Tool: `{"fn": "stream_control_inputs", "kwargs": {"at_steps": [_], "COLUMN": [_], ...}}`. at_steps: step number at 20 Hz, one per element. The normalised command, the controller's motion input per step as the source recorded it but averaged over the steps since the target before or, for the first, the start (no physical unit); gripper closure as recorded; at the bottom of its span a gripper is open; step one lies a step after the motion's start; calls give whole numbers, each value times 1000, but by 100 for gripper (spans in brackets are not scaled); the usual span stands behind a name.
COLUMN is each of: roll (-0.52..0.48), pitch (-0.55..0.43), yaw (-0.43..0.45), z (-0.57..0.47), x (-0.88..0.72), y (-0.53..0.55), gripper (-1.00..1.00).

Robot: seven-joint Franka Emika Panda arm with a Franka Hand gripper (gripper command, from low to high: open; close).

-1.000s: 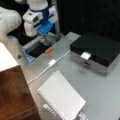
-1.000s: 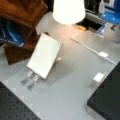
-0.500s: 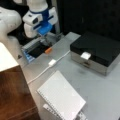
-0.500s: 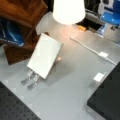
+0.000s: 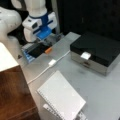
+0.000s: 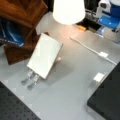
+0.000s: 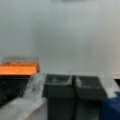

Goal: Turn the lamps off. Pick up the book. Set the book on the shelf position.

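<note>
Nothing but the arm moved: book (image 6: 45, 56) (tilted) coil edge lowest.

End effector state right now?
End effector: shut, holding nothing, by the orange switch; book untouched on its stand.

Robot arm (image 5: 35, 15): white, with blue wrist section, upper left of the frame. Gripper (image 5: 46, 37): below the blue section, low over a dark tray-like item (image 5: 37, 50) with an orange piece (image 5: 48, 50) at its edge; jaw state unclear. Book (image 5: 61, 97): white, spiral-bound, propped tilted on a stand, lower centre. White cable (image 5: 47, 67): runs across the grey table (image 5: 100, 90), with a small white block along it. Black box (image 5: 97, 51): silver base, right. Shelf position (image 5: 13, 95): reddish-brown wooden top, lower left. Lamps (image 5: 6, 58): cream shade, probably, at left edge.
</note>
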Motion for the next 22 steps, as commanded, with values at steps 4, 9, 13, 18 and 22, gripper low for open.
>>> {"fn": "stream_control_inputs", "kwargs": {"at_steps": [4,9,13,18,22], "roll": [50,61,69,78,91], "pitch": [-183,-187,-215,-229,-242], "yaw": [15,-17,-41,-45,-27], "z": [-336,-401,-420,-439,-410], "x": [-178,-213,-240,-228,-254], "y": [211,191,105,45,14], "gripper": [100,100,100,100,100]}}
